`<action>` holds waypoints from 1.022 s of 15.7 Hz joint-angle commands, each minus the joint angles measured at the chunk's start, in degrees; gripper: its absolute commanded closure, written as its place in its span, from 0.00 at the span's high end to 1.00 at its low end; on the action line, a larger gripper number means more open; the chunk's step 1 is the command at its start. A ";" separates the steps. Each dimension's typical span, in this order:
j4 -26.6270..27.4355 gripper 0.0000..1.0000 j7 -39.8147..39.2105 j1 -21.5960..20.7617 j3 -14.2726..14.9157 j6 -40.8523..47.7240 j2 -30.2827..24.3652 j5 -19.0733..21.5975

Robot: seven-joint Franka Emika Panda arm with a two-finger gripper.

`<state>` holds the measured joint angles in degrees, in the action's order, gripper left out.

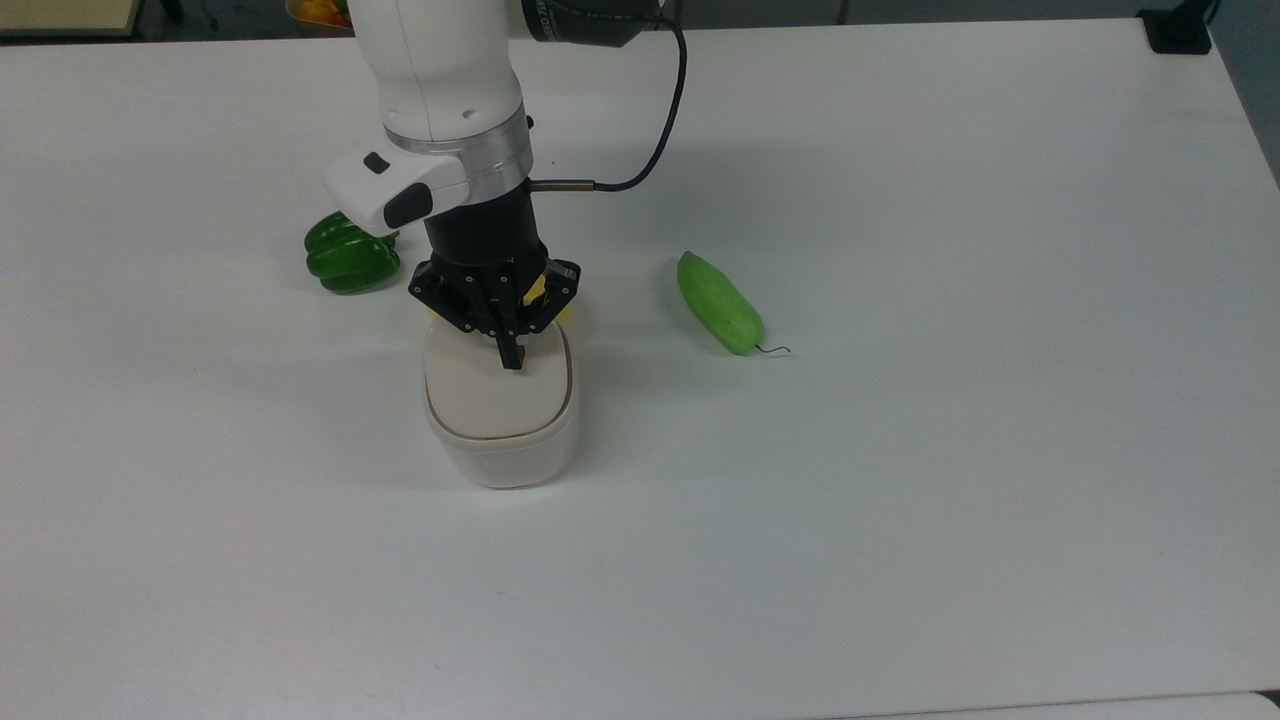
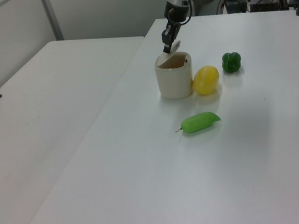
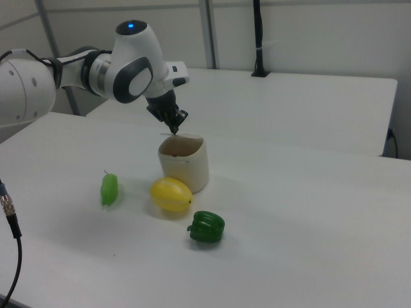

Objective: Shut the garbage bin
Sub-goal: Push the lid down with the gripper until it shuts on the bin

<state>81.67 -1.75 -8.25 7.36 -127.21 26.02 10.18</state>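
The garbage bin (image 1: 505,460) is a small cream-white tub on the white table, also seen in the left view (image 2: 174,82) and the right view (image 3: 187,165). Its beige lid (image 1: 490,395) lies low over the opening. The side views show it slightly raised, with the brown inside visible. My gripper (image 1: 512,358) is shut with nothing held, and its joined fingertips rest on the lid's far part. From the side, the gripper (image 2: 167,48) (image 3: 173,130) points down at the bin's rim.
A yellow fruit (image 2: 206,80) (image 3: 171,194) touches the bin's side. A green pepper (image 1: 350,260) lies at the top view's left of the arm. A green cucumber (image 1: 718,302) lies apart at the top view's right. A second table (image 2: 42,104) adjoins.
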 commanded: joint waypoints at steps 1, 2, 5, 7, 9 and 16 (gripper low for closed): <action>1.56 0.00 -1.59 0.16 0.20 4.15 -1.06 0.37; 1.56 0.00 -1.50 0.25 0.20 4.77 -1.06 0.28; 1.65 0.00 -1.59 0.95 0.28 5.30 -0.54 0.19; 2.18 0.00 -1.68 1.13 0.37 5.30 -0.01 0.11; 2.27 0.00 -1.68 1.22 0.37 5.30 0.25 0.11; 2.71 0.00 -1.85 1.22 0.37 4.77 2.19 0.11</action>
<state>83.12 -2.10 -6.94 7.44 -122.97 27.01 10.17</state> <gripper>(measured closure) 0.996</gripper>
